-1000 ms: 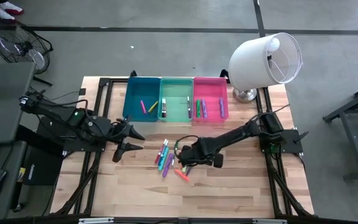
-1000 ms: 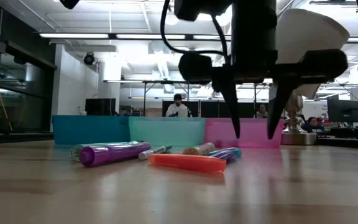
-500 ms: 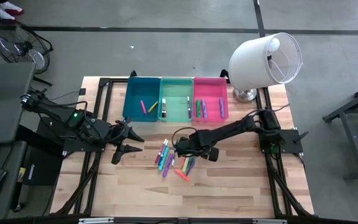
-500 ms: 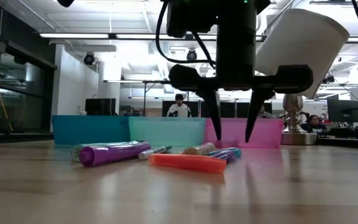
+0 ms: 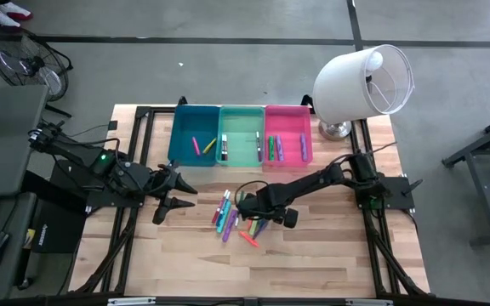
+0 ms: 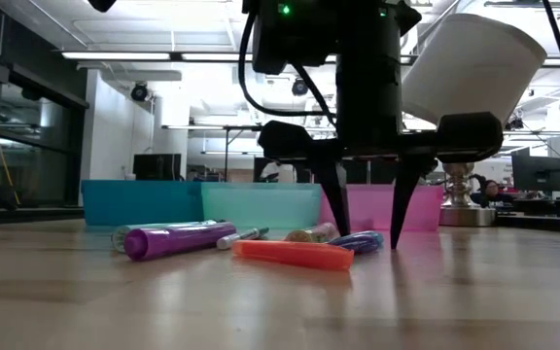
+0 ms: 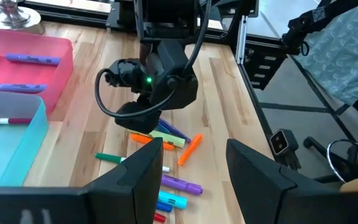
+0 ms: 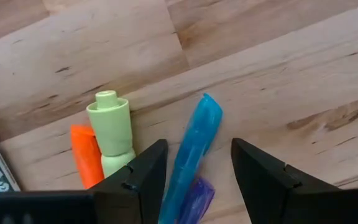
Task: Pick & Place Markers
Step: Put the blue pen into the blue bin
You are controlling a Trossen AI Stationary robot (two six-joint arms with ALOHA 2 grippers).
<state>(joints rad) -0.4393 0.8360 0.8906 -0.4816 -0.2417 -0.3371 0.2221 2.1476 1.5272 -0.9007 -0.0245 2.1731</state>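
- High view: wooden table (image 5: 330,255) fills mid frame. Three bins in a row at upper centre: blue bin (image 5: 192,134), mint green bin (image 5: 241,134), pink bin (image 5: 288,133), each w/ a few markers inside. Loose markers (image 5: 225,214) clustered at frame centre, just below the bins. Right gripper (image 5: 249,210) is over the right side of that cluster, arm reaching in from the right. Left gripper (image 5: 181,194) sits left of centre, well apart from the cluster, fingers spread, nothing in them. White lamp (image 5: 366,81) at upper right.
- Low view: right gripper (image 6: 367,226) hangs mid frame, two dark fingers apart, tips at about table level, straddling a blue marker (image 6: 355,239). Orange marker (image 6: 293,254) lies in front, purple marker (image 6: 178,240) to its left. Bins line the background; people sit far off in the room.
- Left wrist view: left gripper (image 7: 194,163) at bottom, fingers apart, empty. Right arm's gripper housing (image 7: 156,84) is mid frame over the marker pile (image 7: 166,140); pink bin (image 7: 23,68) at upper left.
- Right wrist view: right gripper (image 8: 199,163) at bottom, fingers apart, not clamped. Blue marker (image 8: 193,149) lies between them on the wood; green marker (image 8: 113,137) and orange marker (image 8: 84,155) just left of it, a purple one (image 8: 196,198) low in frame.
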